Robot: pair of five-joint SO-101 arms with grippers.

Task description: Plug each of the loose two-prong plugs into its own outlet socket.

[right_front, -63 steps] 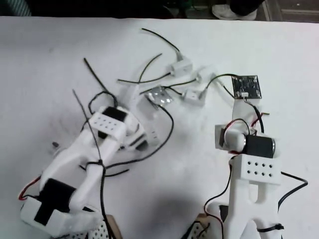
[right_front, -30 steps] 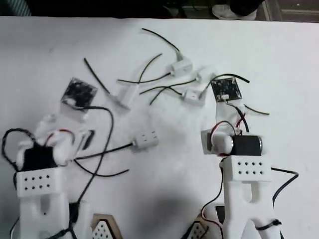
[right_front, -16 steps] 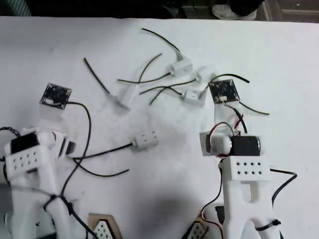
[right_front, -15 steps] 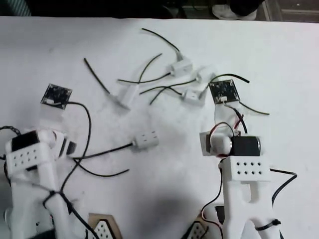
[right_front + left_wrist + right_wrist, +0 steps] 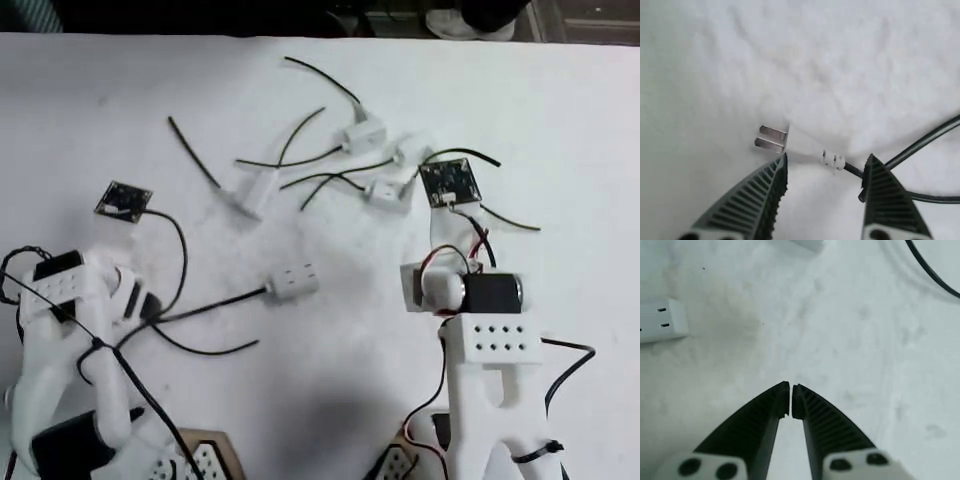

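The high camera sits well above the desk (image 5: 560, 120) and looks down over it, taking in most of its top. Each wrist camera rides just behind its own tool, the left tool (image 5: 826, 159) and the right tool (image 5: 790, 387), facing forward past the tips, very near the surface. All three views share the white desk top.

Bright, even light washes the white table (image 5: 560, 90); shadows fall soft.
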